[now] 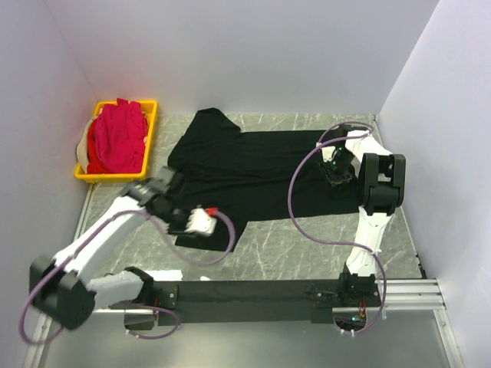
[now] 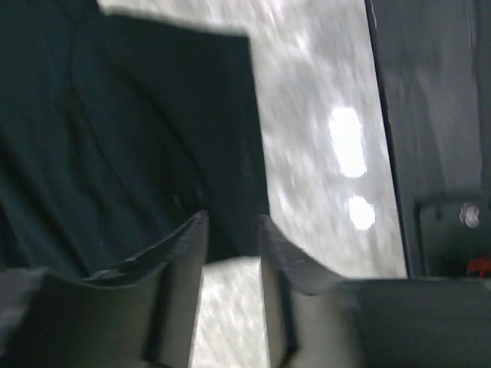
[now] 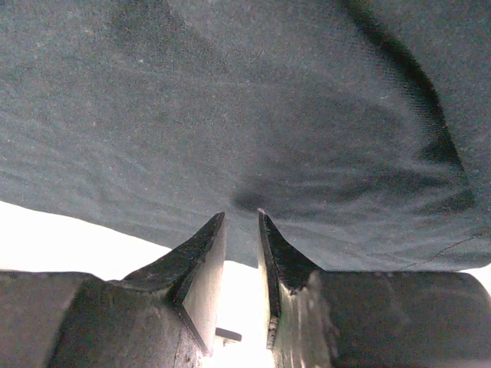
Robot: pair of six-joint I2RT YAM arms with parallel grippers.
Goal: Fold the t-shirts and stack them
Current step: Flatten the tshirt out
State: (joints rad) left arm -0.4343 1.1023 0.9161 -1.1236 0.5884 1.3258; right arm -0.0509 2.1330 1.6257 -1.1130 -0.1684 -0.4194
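Grey marbled table [image 1: 307,245] carries 1 spread black t-shirt [image 1: 253,165] and 1 yellow crate [image 1: 150,123].

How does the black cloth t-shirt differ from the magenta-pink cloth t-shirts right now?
Colour: the black cloth t-shirt is dark; the magenta-pink cloth t-shirts are bright.
Pose: the black one lies spread out; the pink ones are bunched.
Place: the black one lies on the grey table; the pink ones fill the yellow plastic crate.
Both are soft cloth.

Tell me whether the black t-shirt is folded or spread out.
Spread out, not folded: the black t-shirt lies wide across the table, a sleeve sticking out toward the yellow crate.
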